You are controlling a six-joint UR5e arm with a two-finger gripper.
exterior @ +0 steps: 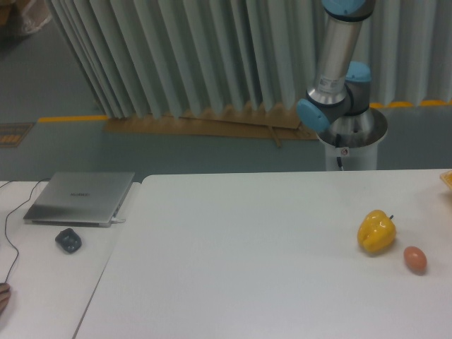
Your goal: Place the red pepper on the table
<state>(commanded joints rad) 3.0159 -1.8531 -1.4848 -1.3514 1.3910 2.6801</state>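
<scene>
Arm (337, 78) rises out of top right of frame; jaws out of view, so cannot tell whether open, closed, or gripping anything. Red pepper not visible anywhere in frame; presumably up with the unseen jaws, unconfirmed. Tabletop (247, 247) fills lower frame. Yellow pepper (376, 231) and egg (415, 259) sit close together at lower right. Risk: descent near them could knock egg rolling; high release lets rounded pepper roll off.

White table (247, 268), yellow pepper (376, 232), brown egg (415, 259), silver laptop (81, 198), grey-and-blue arm (339, 70)
</scene>
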